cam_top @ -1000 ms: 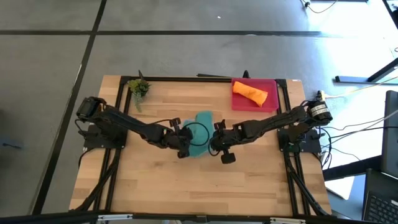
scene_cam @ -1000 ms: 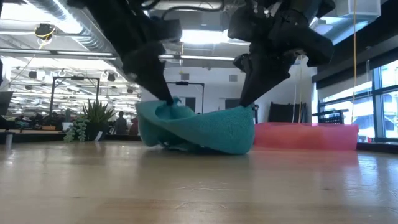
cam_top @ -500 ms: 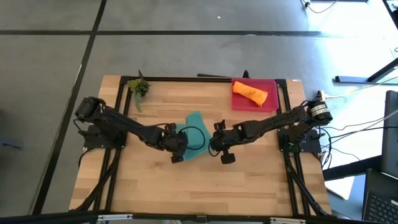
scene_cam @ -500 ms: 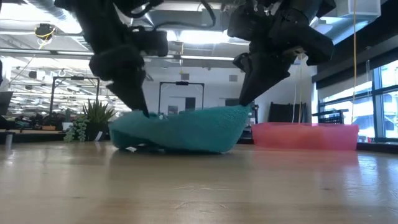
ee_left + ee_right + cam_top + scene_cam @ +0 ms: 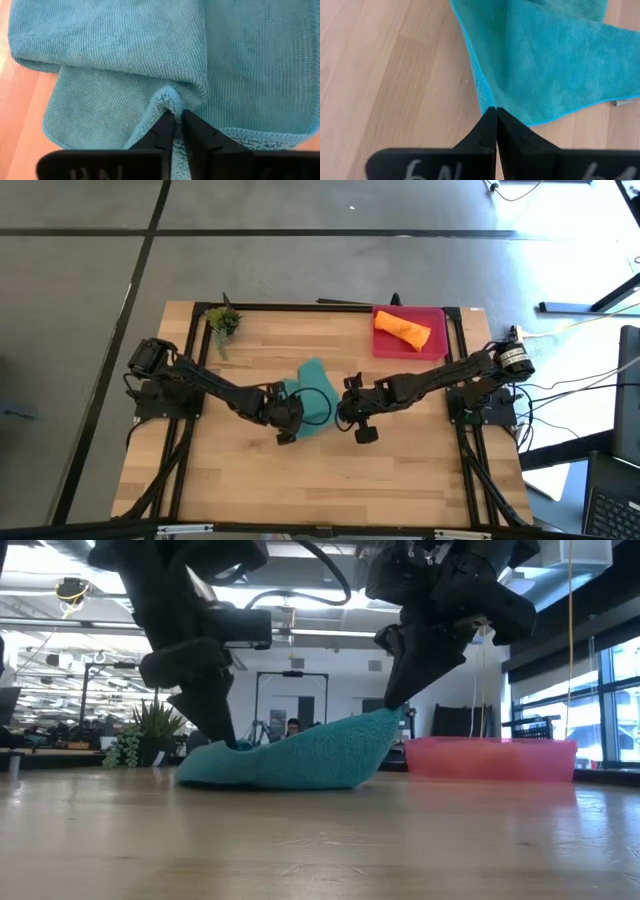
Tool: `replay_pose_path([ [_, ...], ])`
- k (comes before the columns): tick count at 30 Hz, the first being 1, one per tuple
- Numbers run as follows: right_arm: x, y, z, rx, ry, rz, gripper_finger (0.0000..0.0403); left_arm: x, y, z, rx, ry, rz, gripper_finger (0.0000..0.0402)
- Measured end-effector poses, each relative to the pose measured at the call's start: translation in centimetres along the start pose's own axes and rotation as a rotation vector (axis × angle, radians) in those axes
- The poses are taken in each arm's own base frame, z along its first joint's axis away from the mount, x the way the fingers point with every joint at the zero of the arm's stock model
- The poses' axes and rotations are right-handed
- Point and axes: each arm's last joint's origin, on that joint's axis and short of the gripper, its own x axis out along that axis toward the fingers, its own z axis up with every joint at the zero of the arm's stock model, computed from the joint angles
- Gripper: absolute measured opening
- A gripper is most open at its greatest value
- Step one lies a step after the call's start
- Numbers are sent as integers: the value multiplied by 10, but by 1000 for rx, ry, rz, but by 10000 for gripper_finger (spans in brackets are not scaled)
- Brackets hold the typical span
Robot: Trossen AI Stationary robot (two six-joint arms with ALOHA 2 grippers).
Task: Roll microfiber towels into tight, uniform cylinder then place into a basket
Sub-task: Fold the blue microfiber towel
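Note:
The teal microfiber towel (image 5: pixel 312 385) lies near the table's middle, between my two grippers. My left gripper (image 5: pixel 286 420) is shut on the towel's left end, low at the table (image 5: pixel 228 740). My right gripper (image 5: pixel 345 408) is shut on its right corner, held up off the table (image 5: pixel 393 710). The towel slopes from that raised corner down to the wood (image 5: pixel 290 760). The orange towel (image 5: pixel 402 330), rolled up, lies in the pink basket (image 5: pixel 436 315) at the far right. My left gripper pinches a small puckered fold of the towel (image 5: pixel 169 100) between its two fingertips, slanting down from the table's left. That end of the towel rests on the wood. My right gripper pinches the towel's corner (image 5: pixel 489 102) between its shut fingertips, slanting down from the right. The corner is lifted clear, and the cloth runs down from it to the table.
A small potted plant (image 5: pixel 223 322) stands at the far left corner. The basket's wall (image 5: pixel 500 758) shows behind the towel's raised end. Bare wood lies along the table's near side (image 5: pixel 320 480).
My left gripper has gone down and toward the table's left edge with its end of the towel. The towel, bunched and lifted before, is now drawn out longer, with its left end on the wood. The right corner has stayed raised.

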Motion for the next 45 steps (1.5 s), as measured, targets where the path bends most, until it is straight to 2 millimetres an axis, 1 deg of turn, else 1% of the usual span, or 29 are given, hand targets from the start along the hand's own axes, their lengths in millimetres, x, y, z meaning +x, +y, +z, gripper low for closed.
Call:
replay_pose_path([
  [6,0,0,0,0,0,0,5,0,1,1,-8,-5,-2,63],
  [9,0,0,0,0,0,0,5,1,2,2,-16,-10,-4,67],
  [12,0,0,0,0,0,0,5,1,3,3,-20,-9,-2,53],
  [16,0,0,0,0,0,0,5,1,3,3,-20,-9,-1,8],
  [19,0,0,0,0,0,0,5,0,3,3,-18,-14,2,5],
  [22,-1,0,0,-1,10,1,5,-7,2,4,-19,-38,-4,2],
  [27,-11,-3,11,-40,12,-8,5,-33,8,6,-23,-111,26,1],
  [31,-24,-10,24,-74,21,-126,5,-62,18,6,-47,-196,76,0],
  [33,-32,-18,29,-87,63,-194,5,-78,26,5,-57,-234,102,0],
  [36,-47,-32,40,-78,77,-277,5,-102,40,2,-84,-285,127,0],
  [39,-62,-48,49,-47,80,-311,5,-124,55,0,-123,-354,143,0],
  [45,-91,-84,67,-23,15,-380,5,-156,80,-3,-170,-470,176,0],
])
